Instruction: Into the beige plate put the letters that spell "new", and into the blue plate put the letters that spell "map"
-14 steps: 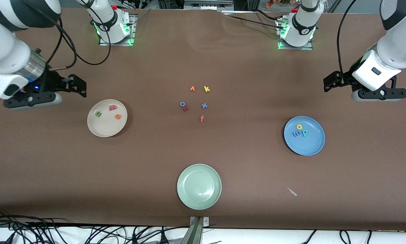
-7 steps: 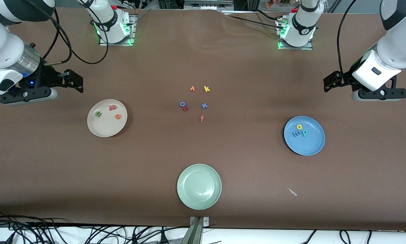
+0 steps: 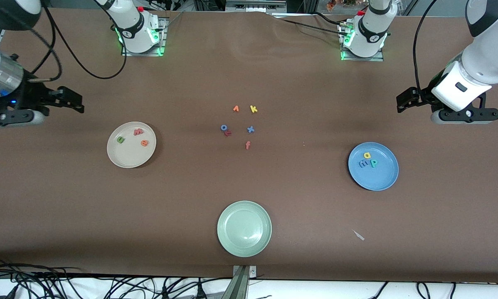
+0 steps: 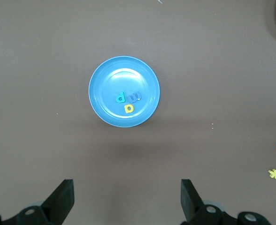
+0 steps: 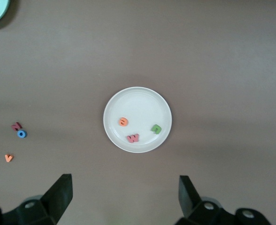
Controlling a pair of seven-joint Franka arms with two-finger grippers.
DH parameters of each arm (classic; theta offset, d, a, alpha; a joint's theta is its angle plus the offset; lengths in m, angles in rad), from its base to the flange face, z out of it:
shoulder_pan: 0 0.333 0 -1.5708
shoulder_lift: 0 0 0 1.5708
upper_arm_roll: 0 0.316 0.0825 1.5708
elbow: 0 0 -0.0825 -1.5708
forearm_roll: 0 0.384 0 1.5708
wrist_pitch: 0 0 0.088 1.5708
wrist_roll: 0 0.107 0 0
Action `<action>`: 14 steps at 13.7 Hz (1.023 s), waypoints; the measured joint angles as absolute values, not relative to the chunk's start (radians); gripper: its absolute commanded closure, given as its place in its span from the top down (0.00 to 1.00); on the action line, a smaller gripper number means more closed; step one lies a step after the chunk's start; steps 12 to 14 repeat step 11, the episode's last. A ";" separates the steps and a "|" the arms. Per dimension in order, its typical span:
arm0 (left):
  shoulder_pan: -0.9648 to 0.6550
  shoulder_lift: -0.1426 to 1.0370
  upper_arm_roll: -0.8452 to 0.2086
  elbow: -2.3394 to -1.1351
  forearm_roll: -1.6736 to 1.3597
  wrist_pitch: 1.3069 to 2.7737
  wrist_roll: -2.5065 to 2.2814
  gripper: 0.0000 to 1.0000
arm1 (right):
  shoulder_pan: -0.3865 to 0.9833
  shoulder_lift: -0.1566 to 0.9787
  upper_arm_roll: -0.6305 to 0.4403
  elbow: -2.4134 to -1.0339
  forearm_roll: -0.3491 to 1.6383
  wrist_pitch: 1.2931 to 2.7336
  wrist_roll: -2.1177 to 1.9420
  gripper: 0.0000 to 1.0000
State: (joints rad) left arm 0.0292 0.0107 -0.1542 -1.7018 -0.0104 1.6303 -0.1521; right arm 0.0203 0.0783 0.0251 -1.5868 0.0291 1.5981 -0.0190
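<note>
The beige plate (image 3: 126,160) holds the green n (image 3: 120,140), the red-pink w (image 3: 138,132) and the orange e (image 3: 144,143). In the right wrist view the same plate (image 5: 138,103) lies ahead of my right gripper (image 5: 125,194), which is open and empty. That gripper (image 3: 76,104) hangs over bare table toward the right arm's end. On the blue plate (image 3: 383,177) lie the yellow a (image 3: 367,155), the lavender m (image 3: 363,163) and the teal p (image 3: 373,163). My left gripper (image 3: 402,104) is open and empty over bare table, with the blue plate (image 4: 107,79) ahead of it (image 4: 127,197).
A pale green plate (image 3: 244,249) sits nearest the front camera, mid-table. Loose letters lie in the table's middle: orange v (image 3: 235,109), yellow y (image 3: 253,109), blue o (image 3: 223,127), blue x (image 3: 250,129), orange f (image 3: 247,145). A small scrap (image 3: 359,235) lies near the blue plate.
My right arm has drawn back from the beige plate toward its own end of the table, still open. The left arm and all letters have stayed put.
</note>
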 measured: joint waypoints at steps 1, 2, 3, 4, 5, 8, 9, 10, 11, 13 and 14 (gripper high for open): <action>0.029 0.011 -0.155 -1.702 -0.010 1.630 -0.152 1.00 | 0.016 0.078 0.013 -1.583 0.033 1.597 -0.024 1.00; 0.029 0.011 -0.155 -1.702 -0.010 1.630 -0.152 1.00 | 0.016 0.078 0.011 -1.576 0.035 1.595 -0.025 1.00; 0.029 0.011 -0.155 -1.702 -0.010 1.630 -0.152 1.00 | 0.017 0.077 0.013 -1.562 0.036 1.585 -0.025 1.00; 0.029 0.011 -0.155 -1.702 -0.010 1.630 -0.152 1.00 | 0.019 0.077 0.017 -1.547 0.037 1.574 -0.025 1.00; 0.029 0.011 -0.155 -1.702 -0.010 1.630 -0.152 1.00 | 0.021 0.076 0.021 -1.534 0.037 1.567 -0.025 1.00; 0.029 0.011 -0.155 -1.702 -0.010 1.630 -0.152 1.00 | 0.023 0.076 0.037 -1.521 0.037 1.560 -0.025 1.00; 0.029 0.011 -0.155 -1.702 -0.010 1.630 -0.152 1.00 | 0.024 0.076 0.041 -1.521 0.037 1.560 -0.024 1.00; 0.029 0.011 -0.155 -1.702 -0.010 1.630 -0.152 1.00 | 0.025 0.076 0.042 -1.521 0.037 1.560 -0.024 1.00; 0.029 0.011 -0.155 -1.702 -0.010 1.630 -0.152 1.00 | 0.025 0.077 0.042 -1.521 0.037 1.560 -0.024 1.00; 0.029 0.011 -0.155 -1.702 -0.010 1.630 -0.152 1.00 | 0.025 0.077 0.042 -1.521 0.037 1.560 -0.024 1.00; 0.029 0.011 -0.155 -1.702 -0.010 1.630 -0.152 1.00 | 0.025 0.077 0.042 -1.521 0.037 1.560 -0.024 1.00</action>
